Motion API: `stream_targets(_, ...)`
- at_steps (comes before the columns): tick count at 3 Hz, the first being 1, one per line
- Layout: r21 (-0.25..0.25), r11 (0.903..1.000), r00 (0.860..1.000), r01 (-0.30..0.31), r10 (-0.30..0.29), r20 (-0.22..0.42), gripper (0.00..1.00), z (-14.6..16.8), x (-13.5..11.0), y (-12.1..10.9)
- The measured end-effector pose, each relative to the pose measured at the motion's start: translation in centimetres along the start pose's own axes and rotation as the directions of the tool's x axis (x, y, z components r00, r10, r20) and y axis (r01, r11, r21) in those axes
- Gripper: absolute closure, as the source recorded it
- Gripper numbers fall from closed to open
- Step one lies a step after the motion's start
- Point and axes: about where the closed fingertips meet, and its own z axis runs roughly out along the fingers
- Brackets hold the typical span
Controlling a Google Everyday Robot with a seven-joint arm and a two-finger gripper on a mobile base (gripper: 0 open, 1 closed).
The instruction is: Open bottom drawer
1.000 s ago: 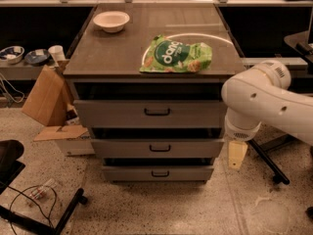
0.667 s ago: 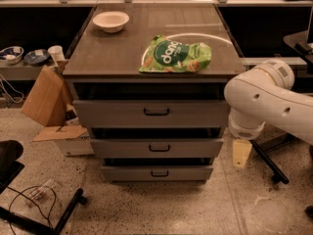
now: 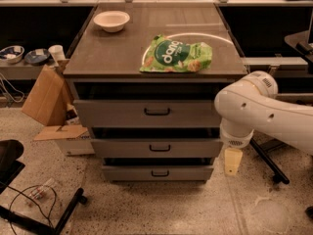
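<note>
The bottom drawer [image 3: 157, 173] is the narrowest grey front of three, low on the cabinet, with a small black bar handle [image 3: 160, 173]; it looks pushed in, slightly out like the others. My gripper [image 3: 233, 161] hangs from the white arm [image 3: 264, 112] to the right of the cabinet, level with the bottom drawer and apart from it, near the floor. It holds nothing that I can see.
The middle drawer [image 3: 157, 147] and top drawer [image 3: 149, 112] sit above. On the cabinet top lie a green chip bag [image 3: 177, 55] and a white bowl [image 3: 111, 20]. A cardboard box [image 3: 45, 97] stands at the left; a chair base [image 3: 266, 163] at the right; cables [image 3: 29, 195] on the floor.
The arm and gripper have shifted slightly down beside the cabinet. The drawers have not moved.
</note>
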Motion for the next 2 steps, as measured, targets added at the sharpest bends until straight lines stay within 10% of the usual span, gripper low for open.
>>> stream_targets(2, -0.077, 0.9956, 0.997, 0.053, -0.048, 0.068, 0.00, 12.2, -3.8, 2.9)
